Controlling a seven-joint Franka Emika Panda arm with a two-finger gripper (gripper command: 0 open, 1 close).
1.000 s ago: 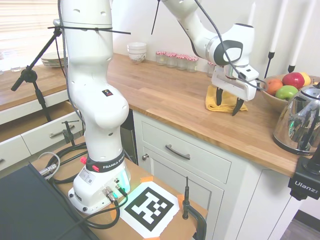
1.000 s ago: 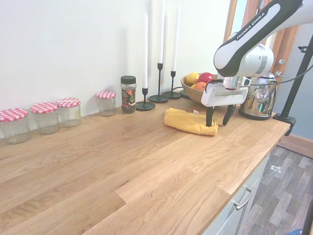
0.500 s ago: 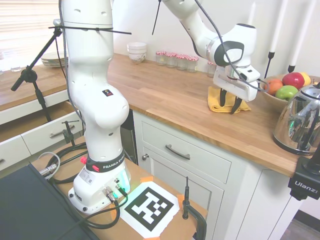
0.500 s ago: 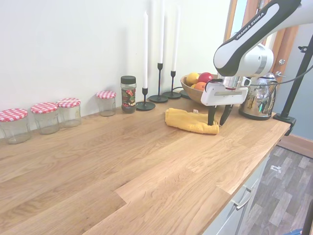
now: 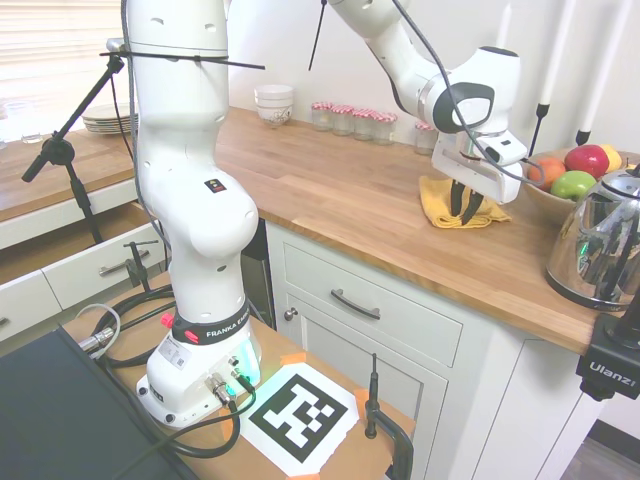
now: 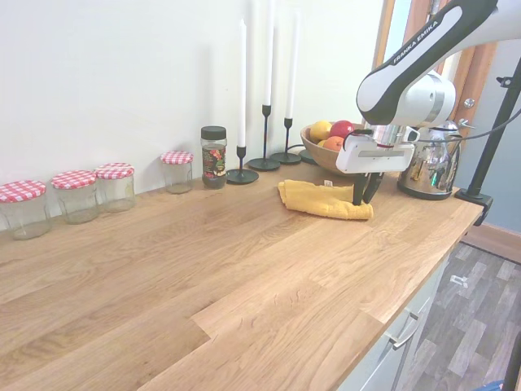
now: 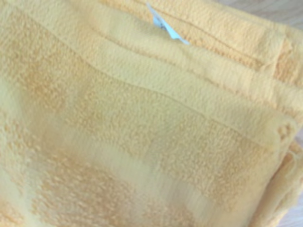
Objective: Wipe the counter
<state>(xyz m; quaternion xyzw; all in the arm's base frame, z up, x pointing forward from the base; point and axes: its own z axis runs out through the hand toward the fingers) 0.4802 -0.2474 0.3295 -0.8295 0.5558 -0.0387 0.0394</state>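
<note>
The counter (image 5: 330, 190) (image 6: 203, 269) is a long warm-brown plank worktop on white cabinets. A folded yellow towel (image 5: 438, 205) (image 6: 316, 199) lies on it near the fruit bowl. My gripper (image 5: 462, 212) (image 6: 364, 198) points straight down onto the towel's end nearest the kettle, its fingers about half open. The wrist view is filled by the towel (image 7: 142, 123), with a small white label showing on it.
A wooden fruit bowl (image 5: 570, 178) (image 6: 326, 147) and a shiny metal kettle (image 5: 600, 250) (image 6: 427, 167) stand close beside the towel. Candlesticks (image 6: 264, 122), a spice jar (image 6: 213, 156) and several checked-lid jars (image 6: 73, 191) line the wall. Stacked bowls (image 5: 273, 103) sit at the far end.
My gripper has shifted slightly over the towel, staying at the same height, and its fingers have gone from wide apart to about half open. The towel has bunched slightly.
</note>
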